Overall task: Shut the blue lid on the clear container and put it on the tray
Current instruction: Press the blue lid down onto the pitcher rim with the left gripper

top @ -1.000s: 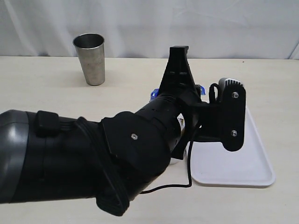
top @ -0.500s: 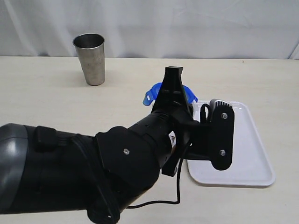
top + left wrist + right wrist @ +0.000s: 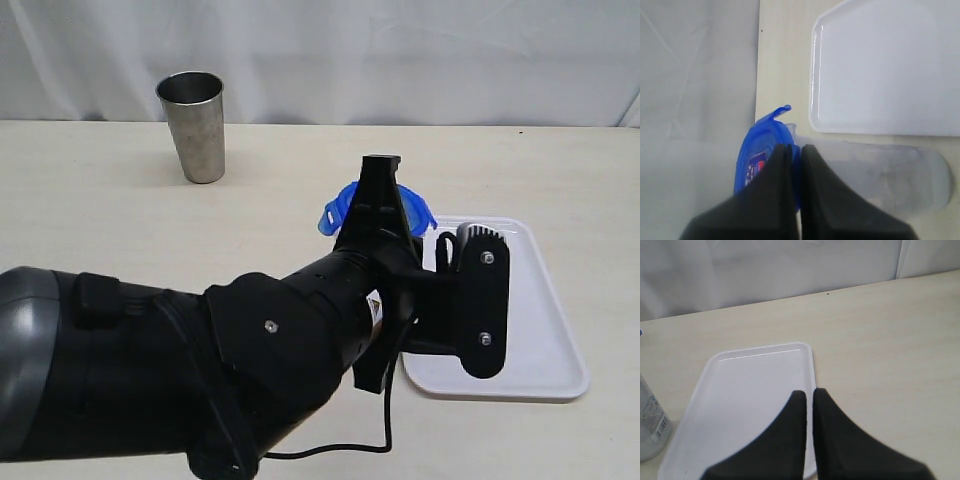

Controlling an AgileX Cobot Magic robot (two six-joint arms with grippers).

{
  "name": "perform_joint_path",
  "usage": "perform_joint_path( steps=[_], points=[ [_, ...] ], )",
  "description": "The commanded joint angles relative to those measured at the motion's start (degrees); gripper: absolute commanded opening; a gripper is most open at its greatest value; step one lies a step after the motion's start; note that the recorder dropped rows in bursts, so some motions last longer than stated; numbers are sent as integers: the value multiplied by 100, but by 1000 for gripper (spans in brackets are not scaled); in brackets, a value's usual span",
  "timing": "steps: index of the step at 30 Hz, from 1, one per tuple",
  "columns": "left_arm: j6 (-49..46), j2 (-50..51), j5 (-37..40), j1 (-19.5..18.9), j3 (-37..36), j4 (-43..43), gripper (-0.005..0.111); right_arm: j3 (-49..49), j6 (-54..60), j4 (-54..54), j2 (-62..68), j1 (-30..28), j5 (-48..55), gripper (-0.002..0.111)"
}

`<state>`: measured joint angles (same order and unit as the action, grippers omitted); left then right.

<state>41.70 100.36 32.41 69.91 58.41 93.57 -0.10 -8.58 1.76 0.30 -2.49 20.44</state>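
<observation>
My left gripper (image 3: 794, 147) is shut on the rim of the blue lid (image 3: 756, 155). The lid sits at the mouth of the clear container (image 3: 880, 172), whose body stretches away beside the white tray (image 3: 890, 65). In the exterior view the left gripper (image 3: 380, 165) points away from the camera. The blue lid (image 3: 416, 211) peeks out on both sides of it, just left of the tray (image 3: 540, 330); the arm hides most of the container. My right gripper (image 3: 810, 392) is shut and empty above the tray's (image 3: 750, 390) edge, and the container (image 3: 649, 425) shows at the frame edge.
A shiny steel cup (image 3: 195, 125) stands upright at the back left of the beige table (image 3: 100, 210). A white curtain hangs behind the table. The bulky black left arm (image 3: 200, 370) fills the foreground of the exterior view.
The left arm has come down and drawn back, then shifted slightly right toward the tray, carrying the blue lid, which now shows more on both sides of the fingers.
</observation>
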Motion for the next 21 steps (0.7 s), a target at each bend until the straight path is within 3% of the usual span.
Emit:
perform_joint_path(
  steps=[1,14,21],
  points=[
    [54,-54,143,11,-14,-238,0,10,-8,-2,-30,-5,-23,5],
    [-125,-54,590,282,-14,-435,0,10,-8,-2,-30,-5,-23,5],
    [-114,-54,276,282,-14,-645,0,10,-8,-2,-30,-5,-23,5]
  ],
)
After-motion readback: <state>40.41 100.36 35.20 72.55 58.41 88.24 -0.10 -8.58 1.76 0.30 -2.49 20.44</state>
